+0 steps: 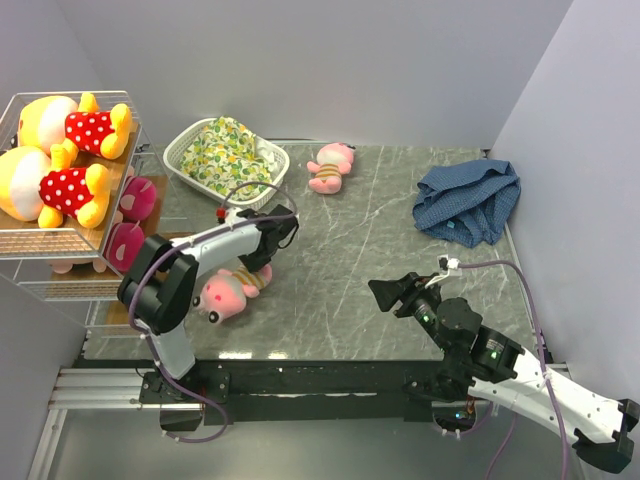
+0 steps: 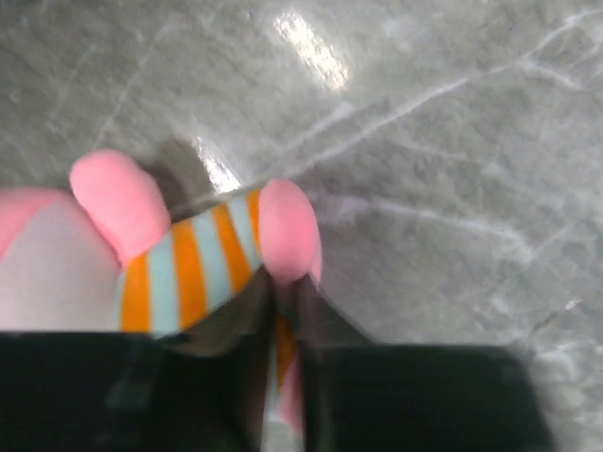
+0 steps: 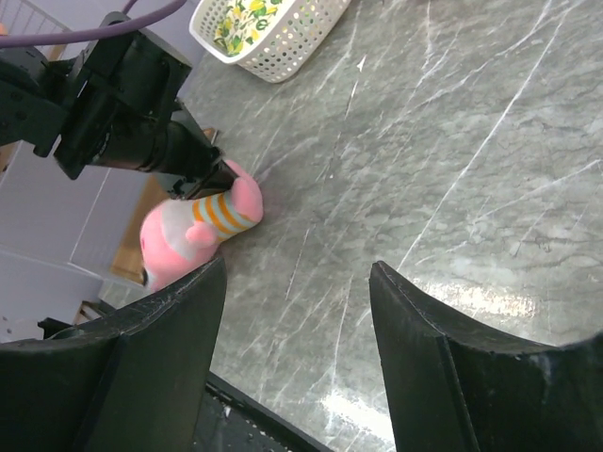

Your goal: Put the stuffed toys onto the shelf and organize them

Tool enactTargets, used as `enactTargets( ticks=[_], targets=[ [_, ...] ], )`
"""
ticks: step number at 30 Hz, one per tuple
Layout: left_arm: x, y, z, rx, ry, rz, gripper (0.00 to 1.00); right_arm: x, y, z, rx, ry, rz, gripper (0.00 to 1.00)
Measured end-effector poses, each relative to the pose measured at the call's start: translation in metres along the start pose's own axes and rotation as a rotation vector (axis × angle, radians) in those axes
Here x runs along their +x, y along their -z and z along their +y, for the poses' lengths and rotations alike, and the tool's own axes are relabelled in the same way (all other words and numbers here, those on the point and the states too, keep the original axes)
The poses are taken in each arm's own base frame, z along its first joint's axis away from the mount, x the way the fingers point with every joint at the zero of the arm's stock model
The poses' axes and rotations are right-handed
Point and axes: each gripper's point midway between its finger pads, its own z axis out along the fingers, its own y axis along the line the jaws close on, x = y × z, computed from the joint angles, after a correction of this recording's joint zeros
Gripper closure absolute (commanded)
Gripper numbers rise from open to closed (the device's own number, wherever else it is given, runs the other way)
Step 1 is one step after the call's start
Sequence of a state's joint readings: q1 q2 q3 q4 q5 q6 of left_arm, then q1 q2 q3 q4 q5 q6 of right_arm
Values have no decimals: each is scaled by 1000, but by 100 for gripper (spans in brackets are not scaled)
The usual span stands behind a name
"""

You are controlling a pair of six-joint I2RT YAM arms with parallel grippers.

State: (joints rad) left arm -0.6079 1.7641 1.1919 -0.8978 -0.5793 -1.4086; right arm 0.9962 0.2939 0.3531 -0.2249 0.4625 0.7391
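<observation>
A pink plush toy [image 1: 228,292] in an orange and blue striped shirt lies on the grey table near the shelf. My left gripper [image 1: 262,262] is shut on its lower body. In the left wrist view, the gripper [image 2: 283,306] pinches the toy [image 2: 188,264] at its shirt hem and pink leg. The right wrist view shows the toy [image 3: 193,235] too. A second pink toy [image 1: 330,166] lies at the back. Two yellow bears [image 1: 70,125] [image 1: 50,185] lie on the shelf [image 1: 50,243]; pink toys [image 1: 135,198] sit on its lower tier. My right gripper [image 1: 385,290] [image 3: 297,282] is open and empty.
A white basket [image 1: 190,145] with floral cloth stands at the back left, beside the shelf. It also shows in the right wrist view [image 3: 283,56]. A blue checked cloth [image 1: 468,200] lies crumpled at the back right. Grey walls close in the table at the back and the right.
</observation>
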Motion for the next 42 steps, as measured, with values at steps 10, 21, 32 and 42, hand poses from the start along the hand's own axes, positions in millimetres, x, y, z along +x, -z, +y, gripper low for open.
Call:
enactTargets(
  ticks=[10, 21, 32, 42],
  targets=[
    [-19, 41, -29, 24, -146, -238, 99, 0, 0, 0, 0, 0, 0, 31],
    [-43, 68, -36, 37, -531, -582, 99, 0, 0, 0, 0, 1, 0, 31],
    [-61, 99, -48, 318, -754, -565, 99, -1, 1, 0, -2, -2, -5, 31],
    [-99, 81, -3, 121, -1018, -649, 99, -2, 1, 0, -3, 1, -6, 31]
  ],
)
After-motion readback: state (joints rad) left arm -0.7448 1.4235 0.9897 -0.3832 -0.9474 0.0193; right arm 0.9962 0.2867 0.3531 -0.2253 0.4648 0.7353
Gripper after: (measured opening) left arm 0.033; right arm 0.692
